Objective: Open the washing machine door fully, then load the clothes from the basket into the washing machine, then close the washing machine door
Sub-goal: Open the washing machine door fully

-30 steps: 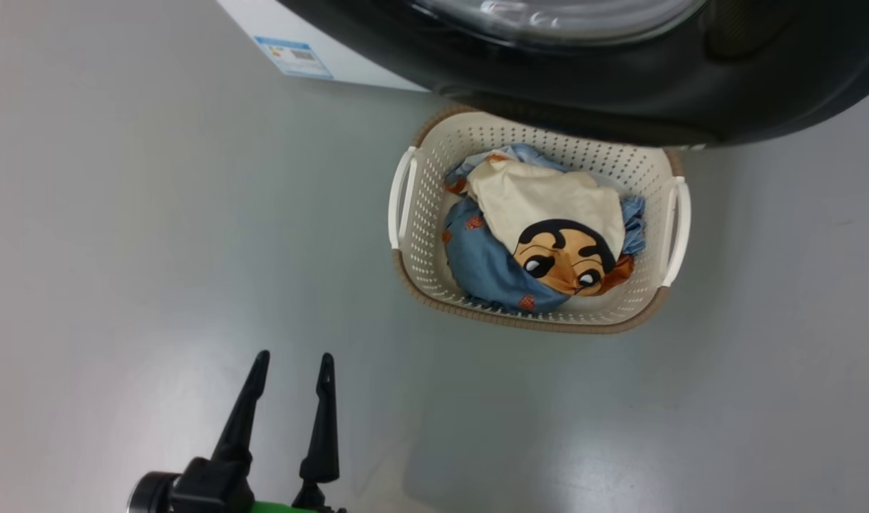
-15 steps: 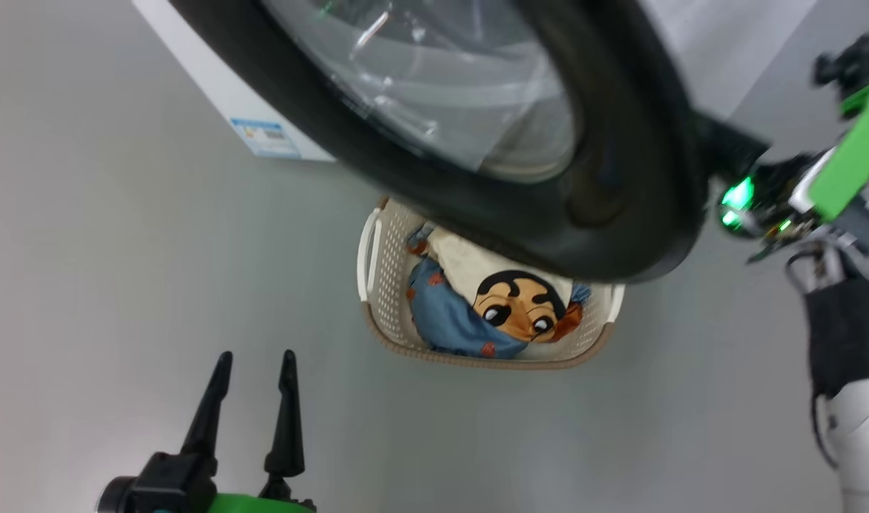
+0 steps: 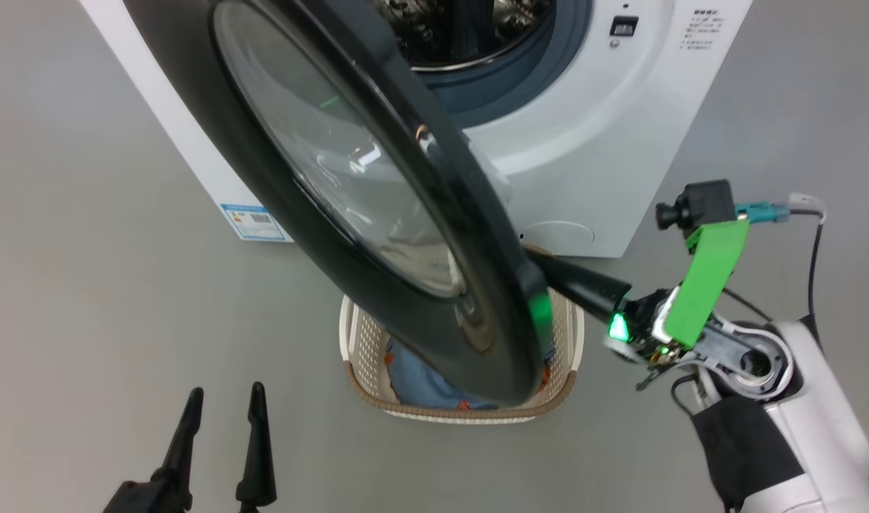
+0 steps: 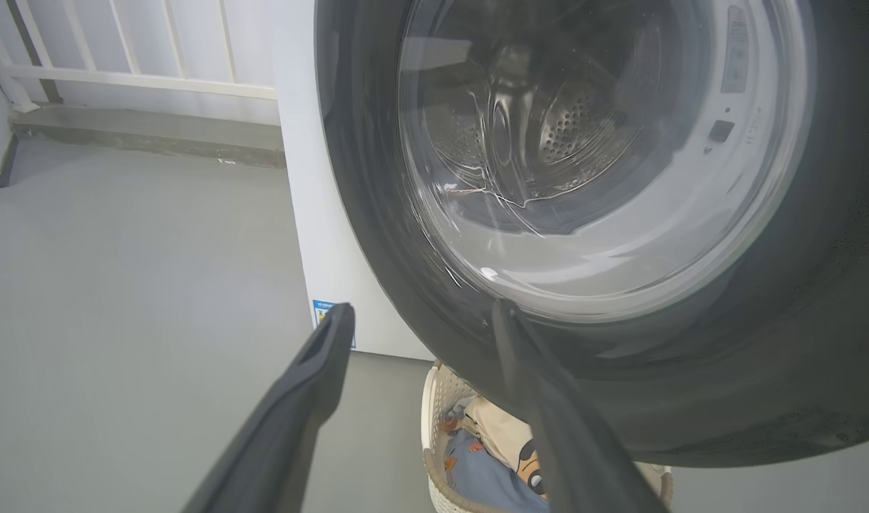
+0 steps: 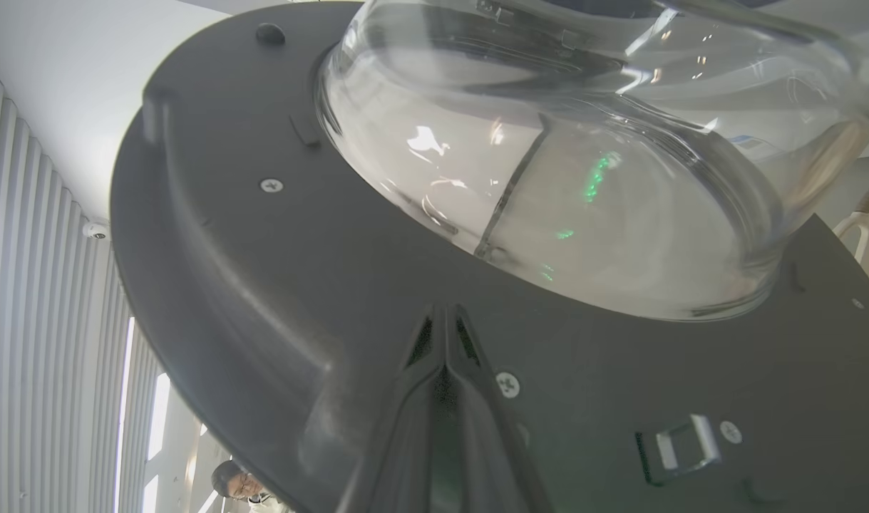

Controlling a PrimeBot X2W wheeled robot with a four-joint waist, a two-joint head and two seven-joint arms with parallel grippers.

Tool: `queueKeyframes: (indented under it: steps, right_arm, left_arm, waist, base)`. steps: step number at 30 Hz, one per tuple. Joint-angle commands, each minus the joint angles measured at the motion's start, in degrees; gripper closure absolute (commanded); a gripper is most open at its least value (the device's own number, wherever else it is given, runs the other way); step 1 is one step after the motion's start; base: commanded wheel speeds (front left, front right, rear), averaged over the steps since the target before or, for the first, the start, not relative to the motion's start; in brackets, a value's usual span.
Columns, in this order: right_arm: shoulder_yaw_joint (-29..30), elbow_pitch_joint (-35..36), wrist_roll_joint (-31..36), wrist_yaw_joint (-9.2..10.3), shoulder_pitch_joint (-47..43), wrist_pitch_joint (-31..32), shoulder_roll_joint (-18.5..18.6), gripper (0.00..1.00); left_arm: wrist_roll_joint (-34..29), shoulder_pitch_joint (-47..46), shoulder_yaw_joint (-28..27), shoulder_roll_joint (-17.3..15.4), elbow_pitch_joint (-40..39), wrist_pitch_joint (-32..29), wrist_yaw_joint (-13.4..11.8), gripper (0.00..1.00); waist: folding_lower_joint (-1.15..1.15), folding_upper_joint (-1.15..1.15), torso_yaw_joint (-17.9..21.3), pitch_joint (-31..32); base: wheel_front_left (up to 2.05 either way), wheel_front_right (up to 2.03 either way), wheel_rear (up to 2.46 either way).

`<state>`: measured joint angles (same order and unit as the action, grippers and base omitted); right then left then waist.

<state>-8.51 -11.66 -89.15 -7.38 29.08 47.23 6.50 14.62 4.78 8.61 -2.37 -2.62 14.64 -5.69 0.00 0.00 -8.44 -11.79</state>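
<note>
The white washing machine (image 3: 605, 142) stands ahead with its steel drum (image 3: 463, 28) exposed. The glossy black washing machine door (image 3: 477, 356) is swung partly open and hangs over the basket (image 3: 448, 413). My right gripper (image 3: 552, 271) is shut, its tips pressed on the door's inner face (image 5: 263, 285) just below the glass bowl (image 5: 548, 164). My left gripper (image 3: 220, 406) hangs open at the lower left, apart from everything. In the left wrist view, the left gripper (image 4: 420, 317) looks at the door's outer side (image 4: 691, 370). The clothes (image 4: 491, 456), blue and cream, lie in the basket (image 4: 438, 399), mostly hidden under the door.
Grey floor (image 3: 85, 285) spreads to the left of the machine. A blue label sticker (image 3: 252, 222) marks the machine's lower side. A white railing (image 4: 120, 78) runs along the far wall. A person (image 5: 234, 484) shows under the door's rim. The door latch (image 5: 680, 445) sits near my right fingers.
The head camera has tilted up, bringing the machine front and my right arm into view. The door has swung wider open with the right gripper against its inner side.
</note>
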Motion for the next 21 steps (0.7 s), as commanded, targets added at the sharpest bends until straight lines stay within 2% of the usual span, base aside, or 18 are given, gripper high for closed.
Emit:
queueKeyframes:
  steps: [1,8,21]
  right_arm:
    - [-1.8,2.3,0.5,-0.11,-0.6,-0.2,-1.5,1.0]
    - [-6.8,3.2,1.0,-0.11,-4.0,-4.5,-3.1,1.0]
    - [-17.1,2.0,-1.5,-0.11,-6.6,-14.1,-3.6,1.0]
  left_arm:
    - [0.5,-0.2,-2.1,-0.5,-1.0,0.4,0.3,0.0]
    - [1.2,1.1,-2.9,-0.5,-0.4,0.4,1.5,0.0]
    - [1.6,3.0,-3.4,-0.5,0.3,0.4,3.7,0.0]
  waist:
    - [0.0,0.0,0.0,1.8]
    - [0.0,0.0,-2.5,4.8]
    - [0.0,0.0,-7.8,8.9]
  base:
    - [0.0,0.0,0.0]
    - [0.0,0.0,0.0]
    - [0.0,0.0,0.0]
